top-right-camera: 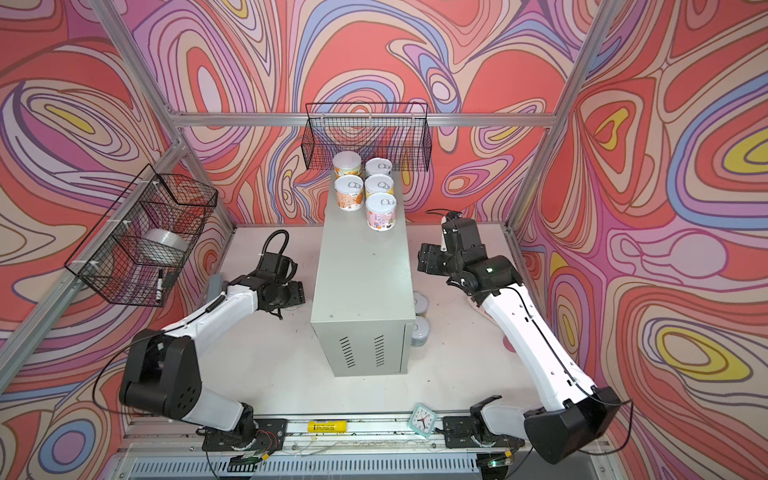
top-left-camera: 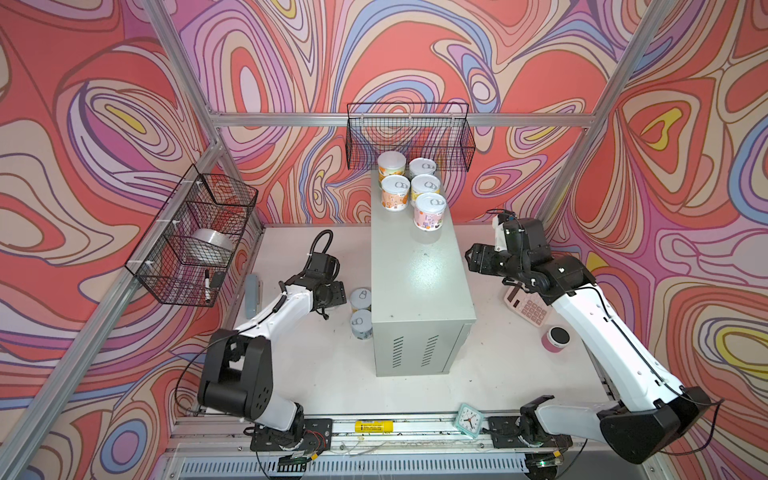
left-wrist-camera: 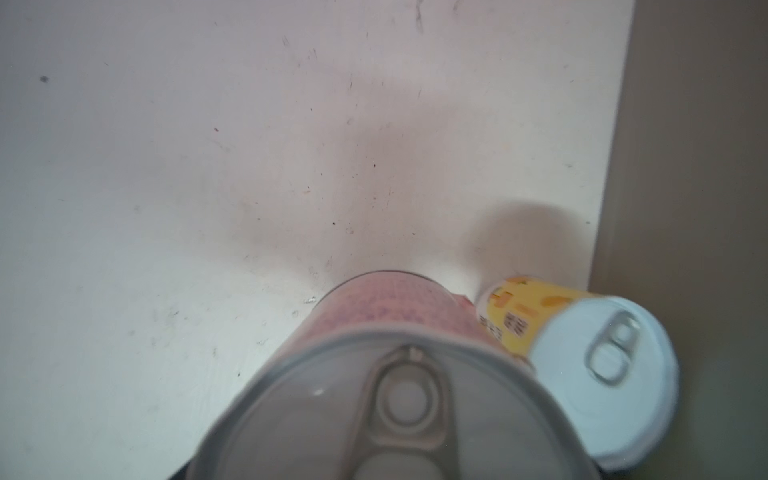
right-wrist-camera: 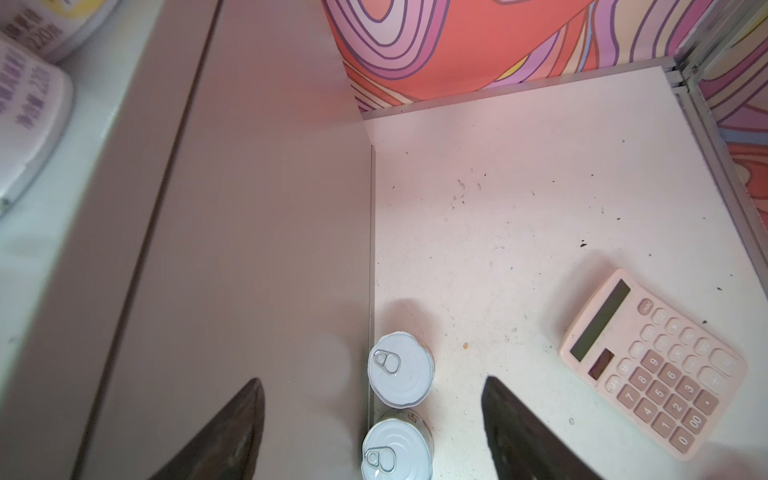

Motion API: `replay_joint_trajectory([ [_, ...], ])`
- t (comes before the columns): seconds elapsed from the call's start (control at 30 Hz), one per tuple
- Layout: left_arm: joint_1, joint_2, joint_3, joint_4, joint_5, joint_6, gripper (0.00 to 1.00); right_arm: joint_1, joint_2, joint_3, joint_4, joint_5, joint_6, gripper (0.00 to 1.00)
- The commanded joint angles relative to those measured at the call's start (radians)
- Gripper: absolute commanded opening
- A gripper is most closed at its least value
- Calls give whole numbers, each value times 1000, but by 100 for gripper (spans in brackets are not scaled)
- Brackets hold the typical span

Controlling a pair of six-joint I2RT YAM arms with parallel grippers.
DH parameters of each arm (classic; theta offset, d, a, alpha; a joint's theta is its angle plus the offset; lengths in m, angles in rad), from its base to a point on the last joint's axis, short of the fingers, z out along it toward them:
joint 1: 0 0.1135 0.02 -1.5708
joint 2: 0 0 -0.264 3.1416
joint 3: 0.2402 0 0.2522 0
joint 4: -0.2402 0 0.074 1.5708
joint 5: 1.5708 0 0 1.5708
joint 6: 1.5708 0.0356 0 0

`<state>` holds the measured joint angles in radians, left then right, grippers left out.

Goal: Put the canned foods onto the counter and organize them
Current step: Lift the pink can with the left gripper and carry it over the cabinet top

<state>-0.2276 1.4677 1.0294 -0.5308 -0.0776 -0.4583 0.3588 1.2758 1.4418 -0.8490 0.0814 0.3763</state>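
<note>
Left gripper (top-left-camera: 337, 294) sat at the pink-label tin (left-wrist-camera: 386, 374) beside the counter (top-left-camera: 419, 266), left side; jaws out of frame, couldn't tell if clamped. Right gripper (right-wrist-camera: 372, 381) hung spread over two tabletop tins (right-wrist-camera: 401, 369), likely lining up. Five tins (top-left-camera: 430, 210) stood packed at the counter's far end, keeping the front free.
</note>
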Motion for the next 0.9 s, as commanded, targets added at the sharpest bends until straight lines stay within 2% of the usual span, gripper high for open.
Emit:
replay_joint_trajectory([
  [0.0,-1,-111,64,-155,9,35,0,-11,-45,23,-37,23,0,84],
  [0.2,-33,-233,190,-379,45,92,0,-18,-76,52,-82,50,-23,85],
  [0.4,-73,-255,449,-582,27,140,0,-66,-57,115,-156,83,-35,86],
  [0.63,-169,-170,820,-720,-23,208,0,-104,-50,127,-154,55,-52,87],
  [0.87,-301,25,1171,-802,-70,235,0,-106,-70,190,-176,71,-51,86],
])
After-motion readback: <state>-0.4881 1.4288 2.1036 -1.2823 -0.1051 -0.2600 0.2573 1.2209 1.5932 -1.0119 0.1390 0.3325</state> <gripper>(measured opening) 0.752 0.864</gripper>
